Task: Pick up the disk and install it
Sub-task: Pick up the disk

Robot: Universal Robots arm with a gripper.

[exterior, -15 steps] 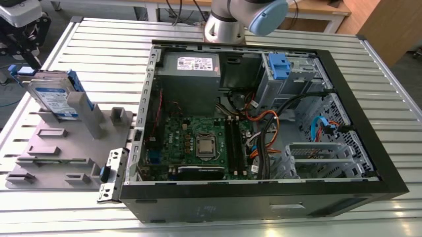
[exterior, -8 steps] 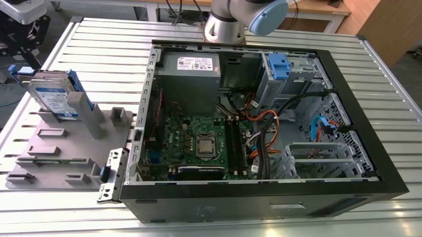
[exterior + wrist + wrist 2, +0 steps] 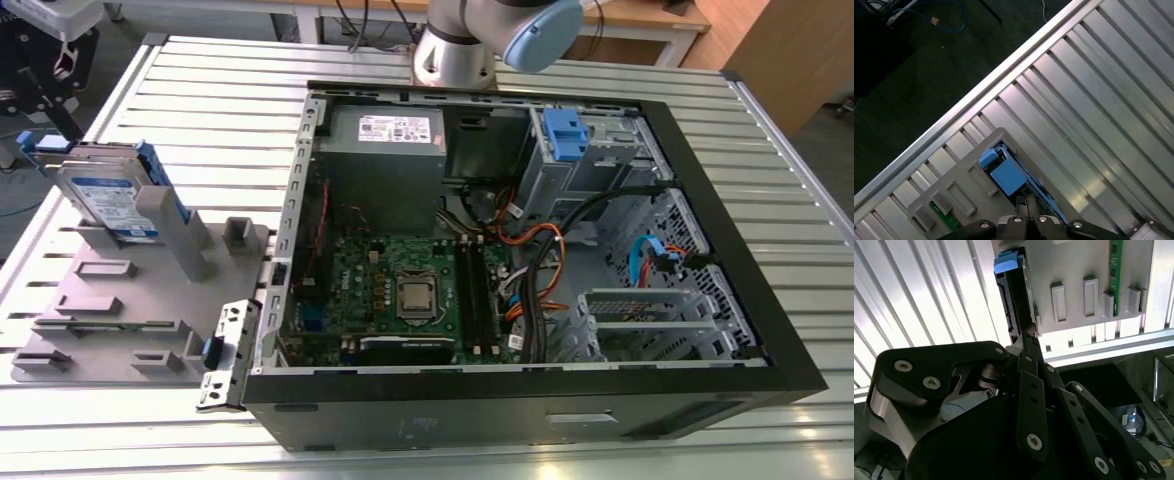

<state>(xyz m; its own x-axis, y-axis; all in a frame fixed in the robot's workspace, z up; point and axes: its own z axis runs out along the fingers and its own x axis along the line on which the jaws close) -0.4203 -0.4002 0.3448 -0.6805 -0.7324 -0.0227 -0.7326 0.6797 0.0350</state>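
Hanging over the grey holder plate [image 3: 1071, 265], your black gripper [image 3: 1029, 340], jaws pinched together and empty, sits just above the upright silver blue-framed disk [image 3: 1014, 300], in line with its long edge.

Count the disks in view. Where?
1. The disk stands on edge in the grey fixture at the exterior view's left, outside the computer case. Any inside the case's drive cage would be hidden.
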